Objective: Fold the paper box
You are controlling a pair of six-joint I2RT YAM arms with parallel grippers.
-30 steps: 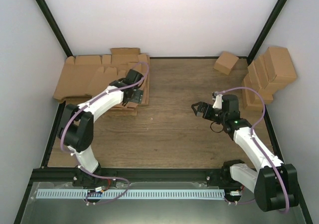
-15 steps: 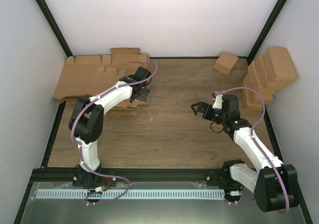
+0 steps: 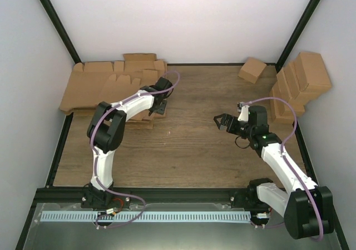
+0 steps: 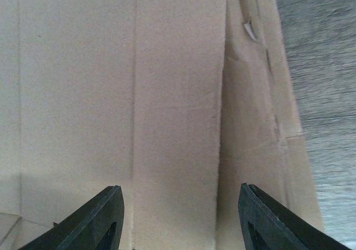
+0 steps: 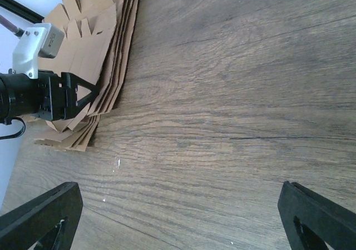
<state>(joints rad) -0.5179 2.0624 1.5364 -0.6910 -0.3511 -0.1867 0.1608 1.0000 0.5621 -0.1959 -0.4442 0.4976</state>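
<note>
Half-open and empty over the paper box (image 4: 178,94) topping the stack (image 3: 89,89), the left gripper (image 4: 179,188) may pinch several sheets; the right gripper (image 3: 221,121) gapes empty.

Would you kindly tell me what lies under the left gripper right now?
A stack of flat, creased brown cardboard pieces lies under the open left gripper, by the bare wooden table. Lower layers are mostly covered by the top ones.

Bare table (image 5: 233,94) lies open before the right gripper (image 5: 178,211). Stacked flat cardboard (image 4: 178,94) sits right under the left gripper (image 4: 179,211).
</note>
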